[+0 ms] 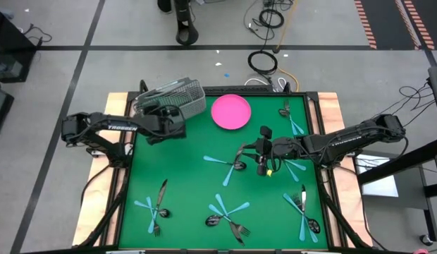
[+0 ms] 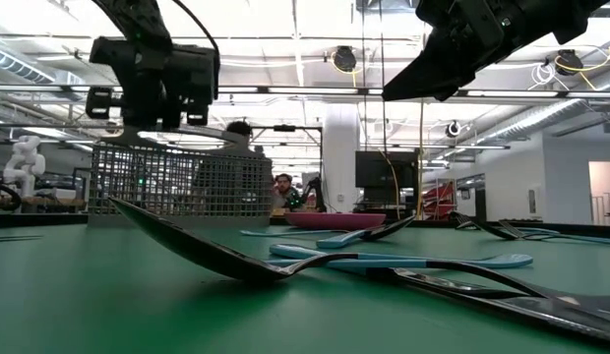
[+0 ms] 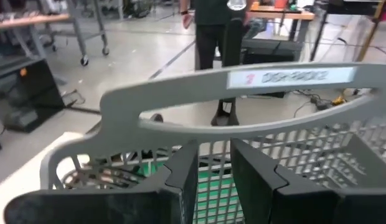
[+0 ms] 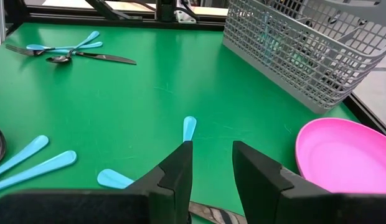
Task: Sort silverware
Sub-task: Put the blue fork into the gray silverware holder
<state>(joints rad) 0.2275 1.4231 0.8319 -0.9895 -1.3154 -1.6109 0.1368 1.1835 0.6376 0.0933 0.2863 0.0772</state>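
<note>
Silverware [image 4: 189,128] on mat beyond right fingers [image 4: 180,168], apart; left fingers [image 3: 183,168] apart over basket [image 3: 342,143].

The green worktop [image 1: 197,183] has its widest bare stretch between the grey wire-mesh basket [image 1: 177,99] at the far left corner and the scattered blue-handled and dark metal silverware [image 1: 225,164] nearer the front. The round pink plate [image 1: 230,111] sits just beside the basket, narrowing the far edge. The left pincer [image 1: 182,125] hangs over the basket, its fingers parted; the right pincer [image 1: 264,156] blocks the middle.
</note>
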